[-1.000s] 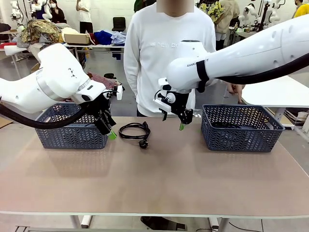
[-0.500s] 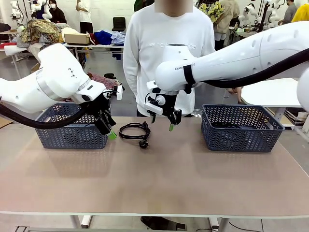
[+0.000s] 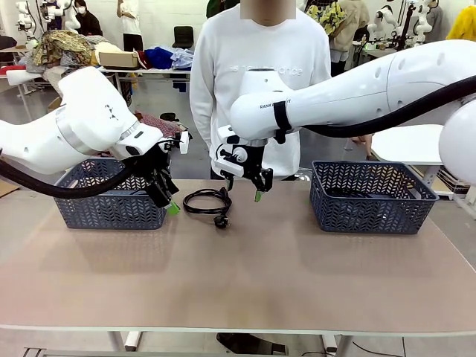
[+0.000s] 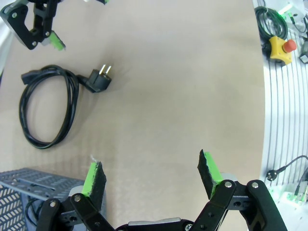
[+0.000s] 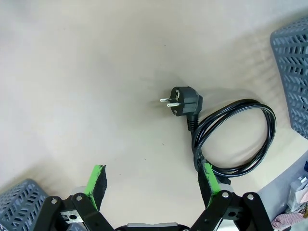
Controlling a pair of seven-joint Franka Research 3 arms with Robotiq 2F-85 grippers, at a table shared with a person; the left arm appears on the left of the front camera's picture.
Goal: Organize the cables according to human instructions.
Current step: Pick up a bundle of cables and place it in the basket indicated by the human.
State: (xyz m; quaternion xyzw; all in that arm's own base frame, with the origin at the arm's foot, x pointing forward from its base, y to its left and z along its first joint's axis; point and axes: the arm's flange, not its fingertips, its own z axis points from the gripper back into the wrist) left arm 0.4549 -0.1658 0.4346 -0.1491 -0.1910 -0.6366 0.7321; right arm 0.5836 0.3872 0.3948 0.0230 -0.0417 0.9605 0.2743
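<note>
The coiled power cable (image 3: 207, 201), lying between the two baskets nearer the left basket (image 3: 111, 195), looks light and floppy, best pinched across its bundled loops by the wide-open right gripper (image 3: 242, 190); the left gripper (image 3: 165, 198) hangs open too.

Front view faces across the table (image 3: 245, 282); both wrist views look down, sharing the coiled cable (image 4: 45, 113).

One loose cable (image 3: 206, 201), two baskets (image 3: 111, 208).

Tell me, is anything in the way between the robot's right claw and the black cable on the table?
Nothing visible is. The right gripper hangs open just above and beside the coiled cable, with only bare table around it.
</note>
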